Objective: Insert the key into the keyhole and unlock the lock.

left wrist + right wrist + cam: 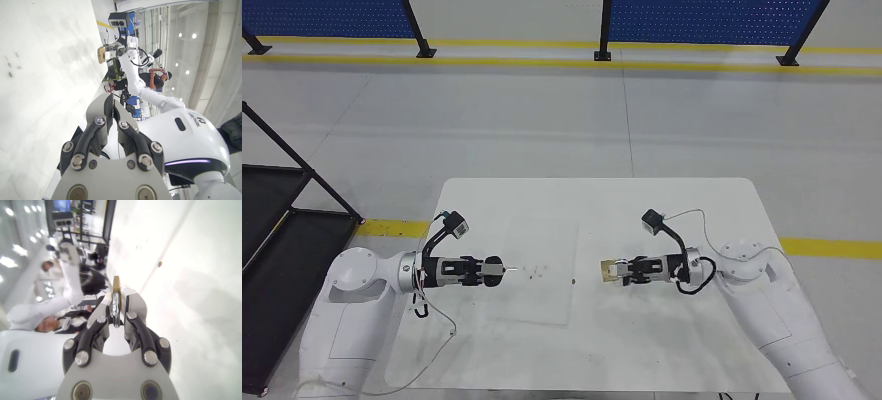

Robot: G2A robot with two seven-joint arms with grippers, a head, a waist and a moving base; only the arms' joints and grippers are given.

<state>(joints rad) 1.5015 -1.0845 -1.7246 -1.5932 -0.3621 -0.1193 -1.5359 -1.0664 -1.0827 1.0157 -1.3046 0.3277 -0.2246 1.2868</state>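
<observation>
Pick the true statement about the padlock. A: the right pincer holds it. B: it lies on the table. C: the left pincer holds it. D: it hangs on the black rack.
A: the right pincer is shut on the steel loop of the padlock.

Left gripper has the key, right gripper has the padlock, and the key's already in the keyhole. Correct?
Not inserted. The top view shows the key in the left gripper clearly apart from the padlock in the right gripper, table showing between them. The rest holds.
</observation>
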